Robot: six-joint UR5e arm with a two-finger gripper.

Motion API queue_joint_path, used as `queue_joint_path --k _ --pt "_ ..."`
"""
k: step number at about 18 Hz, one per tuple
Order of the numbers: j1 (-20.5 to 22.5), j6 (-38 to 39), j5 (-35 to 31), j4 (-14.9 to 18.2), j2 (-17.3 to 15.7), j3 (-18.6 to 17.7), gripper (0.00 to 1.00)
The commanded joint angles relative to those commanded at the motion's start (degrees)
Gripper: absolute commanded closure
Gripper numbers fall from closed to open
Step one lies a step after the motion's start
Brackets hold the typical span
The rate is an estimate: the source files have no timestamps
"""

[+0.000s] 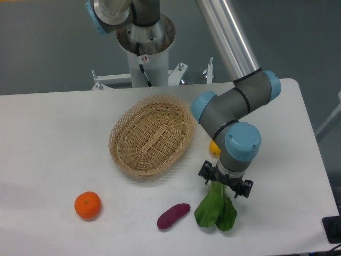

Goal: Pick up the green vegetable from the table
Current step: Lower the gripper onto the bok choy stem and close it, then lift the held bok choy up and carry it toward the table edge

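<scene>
The green vegetable, a bok choy (216, 210), lies at the front right of the white table (53, 138). Its dark green leaves point toward the front edge. Its pale stem end is hidden under my gripper (225, 184). The gripper points straight down over that stem end, and its black fingers show on either side. The jaws are open, not closed on the stem, and the vegetable still rests on the table.
An oval wicker basket (153, 134) sits mid-table, left of the arm. A purple sweet potato (173, 216) lies just left of the leaves. An orange (87, 205) is at the front left. A bit of yellow squash (214, 149) shows behind the wrist.
</scene>
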State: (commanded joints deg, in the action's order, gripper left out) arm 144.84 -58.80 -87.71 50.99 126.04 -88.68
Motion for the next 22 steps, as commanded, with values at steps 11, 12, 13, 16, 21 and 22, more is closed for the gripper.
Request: queue_joint_path --k 11,12,13,16,21,22 --pt "-0.1 -0.1 -2.0 -1.2 0.0 -1.1 0.38" --pt "-0.2 0.0 -2.0 -1.2 -0.1 -1.1 0.48" --pt "-0.1 0.0 -2.0 -1.2 -0.2 -1.1 0.56" --pt "-0.1 -0.2 -2.1 -0.4 -0.6 -0.2 0.59" --pt "0.5 -0.7 -1.9 2.4 -1.8 0.7 0.59" --pt "0.7 -0.8 -1.9 4.3 -1.8 1.6 0.59"
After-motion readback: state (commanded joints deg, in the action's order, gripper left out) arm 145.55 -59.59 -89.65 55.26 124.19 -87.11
